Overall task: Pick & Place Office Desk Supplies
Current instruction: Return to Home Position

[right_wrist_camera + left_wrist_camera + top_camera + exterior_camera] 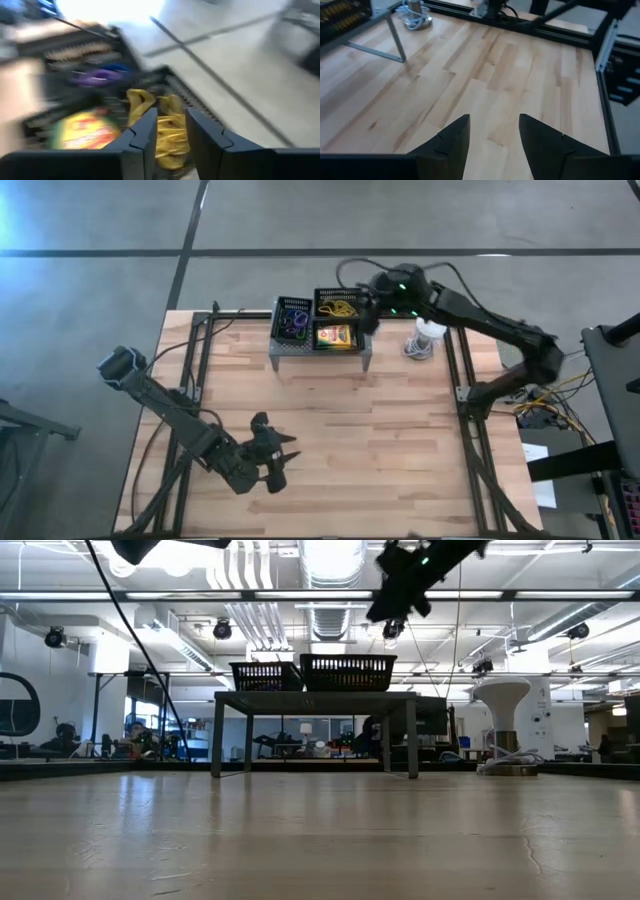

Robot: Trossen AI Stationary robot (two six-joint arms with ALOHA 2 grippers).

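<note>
Bare boards of the wooden bench (320, 840) fill the foreground of the low view, with nothing lying on them. Seen from above, the left arm (190, 425) hovers at about 7 o'clock above the bench. Its jaws stand apart and empty, and the left wrist view shows only bare wood between the two dark fingers (452, 137).

At 12 o'clock, along the far edge, stands the grey mesh rack (320, 350) with black baskets on top. The right arm (480, 325) reaches in from 3 o'clock, and its jaws hang above the rack's basket at the 1 o'clock side. They are slightly apart, and nothing can be seen gripped between the fingers (142, 137).

The yellow rubber bands (170, 142) lie heaped in that basket directly under the right jaws. The purple, blue and green loop bands (293, 326) sit in the neighbouring basket toward 11 o'clock. A yellow-and-green crayon box (335, 336) lies in the compartment just in front of the rubber bands.

A white-domed round object (428, 338) stands on the bench beside the rack, toward 2 o'clock.
</note>
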